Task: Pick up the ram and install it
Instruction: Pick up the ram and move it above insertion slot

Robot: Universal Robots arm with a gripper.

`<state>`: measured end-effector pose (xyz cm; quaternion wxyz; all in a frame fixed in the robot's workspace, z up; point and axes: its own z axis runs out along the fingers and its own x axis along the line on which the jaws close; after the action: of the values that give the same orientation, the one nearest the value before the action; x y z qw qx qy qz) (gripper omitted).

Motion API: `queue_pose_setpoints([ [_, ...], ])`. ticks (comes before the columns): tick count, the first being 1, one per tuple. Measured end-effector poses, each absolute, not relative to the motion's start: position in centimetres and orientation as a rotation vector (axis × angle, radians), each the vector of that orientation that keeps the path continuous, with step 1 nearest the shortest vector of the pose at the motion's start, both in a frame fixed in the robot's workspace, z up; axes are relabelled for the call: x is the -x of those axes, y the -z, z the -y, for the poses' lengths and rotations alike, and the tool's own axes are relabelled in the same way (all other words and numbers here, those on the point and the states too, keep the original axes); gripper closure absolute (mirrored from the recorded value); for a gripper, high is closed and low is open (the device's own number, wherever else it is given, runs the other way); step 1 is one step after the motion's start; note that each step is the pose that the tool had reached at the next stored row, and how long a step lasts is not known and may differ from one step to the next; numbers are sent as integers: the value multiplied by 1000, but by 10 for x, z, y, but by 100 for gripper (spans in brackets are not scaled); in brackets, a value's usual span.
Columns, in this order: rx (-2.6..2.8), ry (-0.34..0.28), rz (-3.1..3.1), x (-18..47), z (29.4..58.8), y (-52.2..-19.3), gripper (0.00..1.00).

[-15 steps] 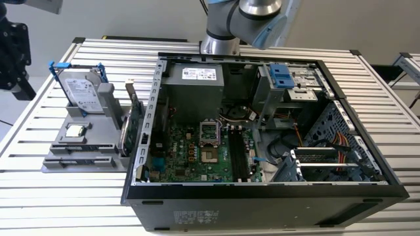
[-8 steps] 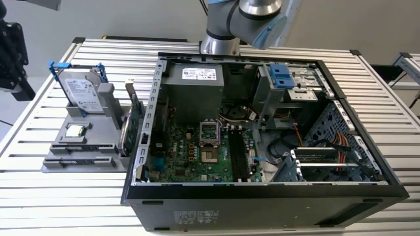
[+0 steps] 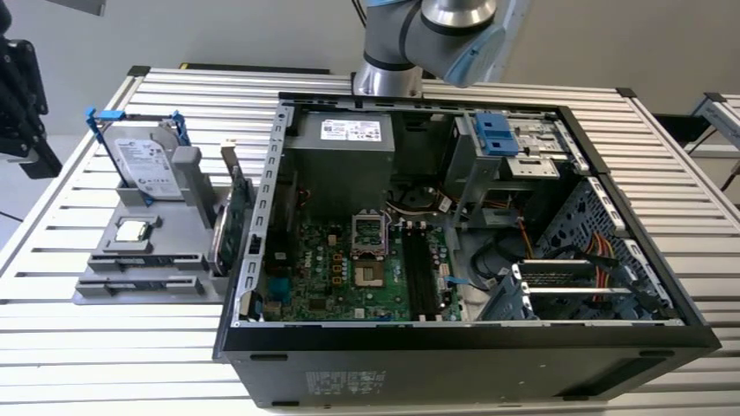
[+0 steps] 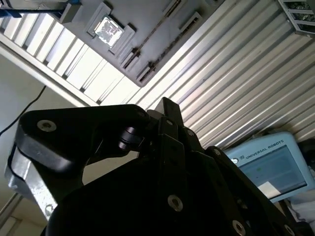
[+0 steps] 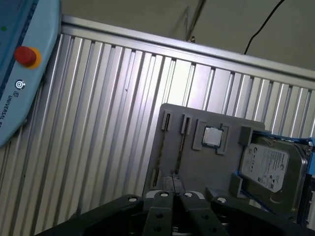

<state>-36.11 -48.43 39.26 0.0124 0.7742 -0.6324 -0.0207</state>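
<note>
Seemingly the ram point(image 5: 180, 152) stands edge-on in a tray point(image 5: 197, 167) slot, long axis along the slot, the closed, empty pincer point(image 5: 173, 180) above.

The holder point(image 5: 197, 167) lies on the table point(image 5: 108, 123) beyond the fingers point(image 5: 169, 184). Farther out on it the processor chip point(image 5: 212, 136) sits in a recess, with the hard drive point(image 5: 268, 164) standing beside it, off to one side of the fingers. The teach pendant point(image 5: 19, 73) is well apart on their other side. The computer case point(image 3: 463, 342) stands at the exterior view's right of the holder.
</note>
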Motion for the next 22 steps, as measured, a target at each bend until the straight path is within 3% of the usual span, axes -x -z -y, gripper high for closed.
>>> queue_pose_setpoints([
  [3,-2414,65,1971,361,484,-393,100],
  [4,-2415,65,1969,361,484,-393,0],
  [22,-2356,65,2041,361,484,-389,0],
])
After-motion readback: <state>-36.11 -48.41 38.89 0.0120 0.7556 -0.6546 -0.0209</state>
